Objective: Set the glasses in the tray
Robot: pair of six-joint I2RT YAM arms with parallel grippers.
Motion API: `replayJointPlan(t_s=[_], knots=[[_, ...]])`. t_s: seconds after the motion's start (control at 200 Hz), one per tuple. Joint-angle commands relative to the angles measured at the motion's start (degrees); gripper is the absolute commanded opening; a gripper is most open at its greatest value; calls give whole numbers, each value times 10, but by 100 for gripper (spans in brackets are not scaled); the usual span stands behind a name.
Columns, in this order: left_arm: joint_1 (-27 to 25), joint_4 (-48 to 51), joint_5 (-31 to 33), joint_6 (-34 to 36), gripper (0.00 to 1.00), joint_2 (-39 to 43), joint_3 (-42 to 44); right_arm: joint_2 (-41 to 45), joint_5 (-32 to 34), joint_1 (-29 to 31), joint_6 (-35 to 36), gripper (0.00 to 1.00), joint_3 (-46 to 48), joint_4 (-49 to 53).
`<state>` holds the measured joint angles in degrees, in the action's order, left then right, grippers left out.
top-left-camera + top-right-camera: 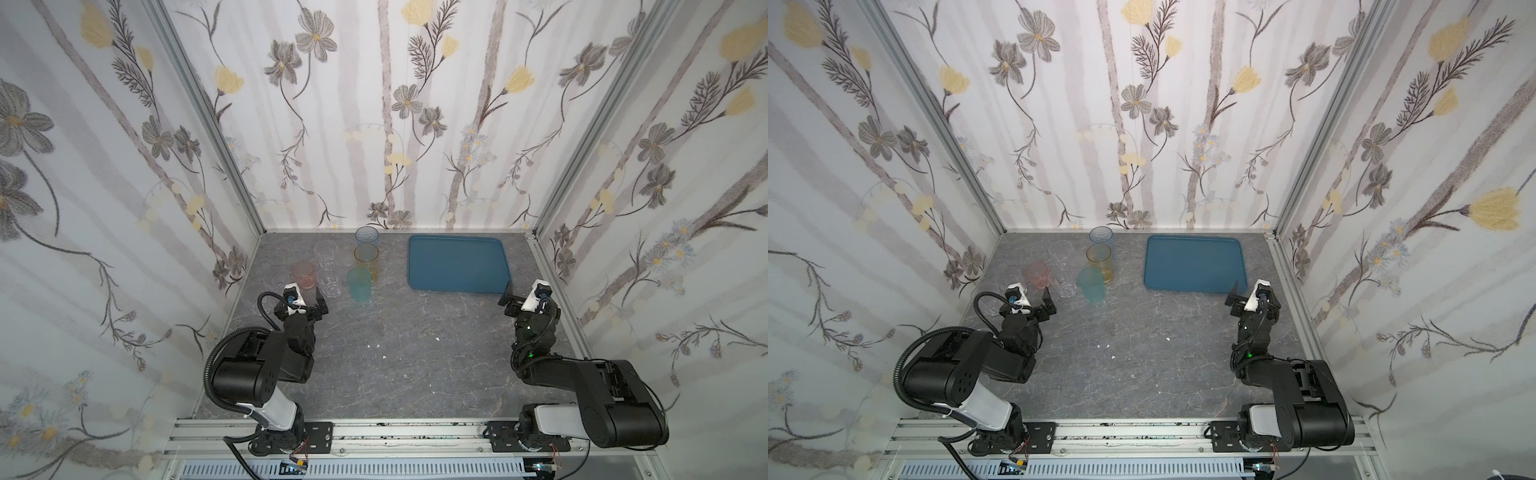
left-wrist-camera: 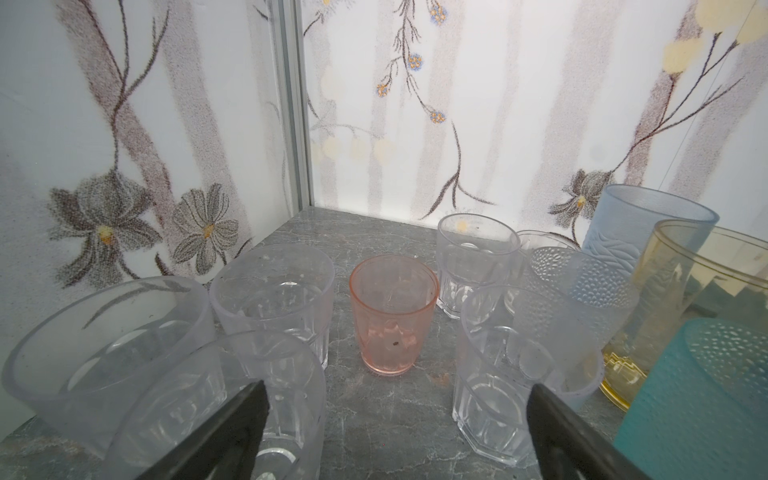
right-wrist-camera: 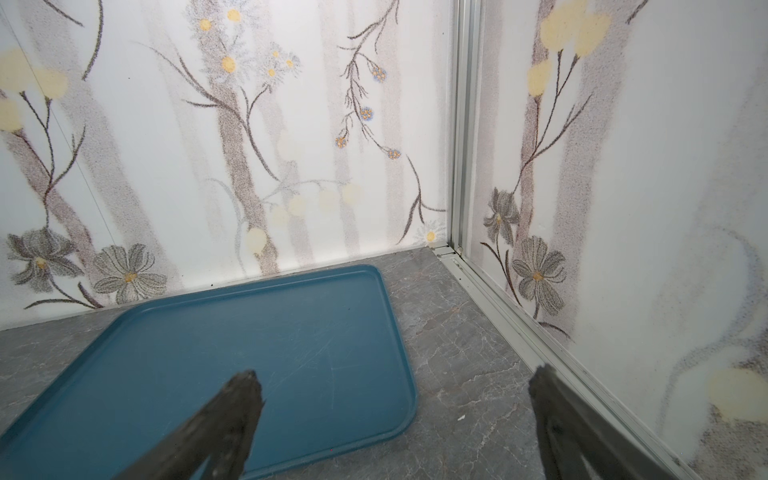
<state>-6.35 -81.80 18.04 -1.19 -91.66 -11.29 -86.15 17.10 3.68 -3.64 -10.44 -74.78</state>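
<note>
1. The glasses (image 1: 328,266), a cluster of small see-through plastic tumblers, stand upright on the grey marbled worktop (image 1: 395,353) at its far left. None is in the flat rectangular blue plastic tray (image 1: 457,262), which lies bare at the far right, well apart from them.
2. The left pincer (image 2: 399,392) is released and grasps nothing, just short of the cluster. Its wrist view shows the small pink tumbler (image 2: 395,316) centred ahead between the fingers.
3. The right pincer (image 3: 397,374) is also released and empty, at the tray's near corner.
4. The step in hand looks like the first pick. Clear faceted tumblers (image 2: 494,365) crowd the pink one on both sides, so the fingers should enter straight and close gently on its wall.
5. Lifting straight up before crossing to the tray should spare the neighbours.
</note>
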Motion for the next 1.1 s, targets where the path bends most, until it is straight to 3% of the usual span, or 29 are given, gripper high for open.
replayJointPlan(t_s=[0.0, 0.13, 0.36, 0.465, 0.555, 0.665, 0.715, 0.779, 0.899, 1.004, 1.094], knots=[[2, -1, 20, -11, 100, 2, -4, -1, 8, 0, 0, 100, 0, -19], [-5, -3, 28, -7, 100, 23, 8, 21, 1, 7, 12, 100, -2, -4], [-8, -6, 29, -5, 100, 28, 10, 122, 52, 32, 24, 100, -51, 158], [-8, -4, 32, -3, 100, 31, 8, 163, 82, 36, -28, 100, -91, 261], [-12, 31, 64, -7, 100, 75, 7, 174, 115, 40, -82, 100, -164, 409], [-25, 105, 95, -1, 100, 145, -6, 153, 129, 40, -211, 100, -269, 575], [-43, 128, 142, 1, 100, 177, -9, 136, 58, 34, -250, 100, -307, 629], [-66, 153, 227, -18, 100, 222, -12, 108, -103, 21, -217, 100, -350, 643], [-111, 278, 338, -68, 100, 304, -54, 61, -182, 24, -256, 86, -391, 694], [-115, 574, 304, -190, 100, 342, -169, 9, -204, 29, -298, 78, -423, 751], [-115, 706, 210, -229, 100, 347, -240, -43, -218, 44, -301, 75, -460, 794]])
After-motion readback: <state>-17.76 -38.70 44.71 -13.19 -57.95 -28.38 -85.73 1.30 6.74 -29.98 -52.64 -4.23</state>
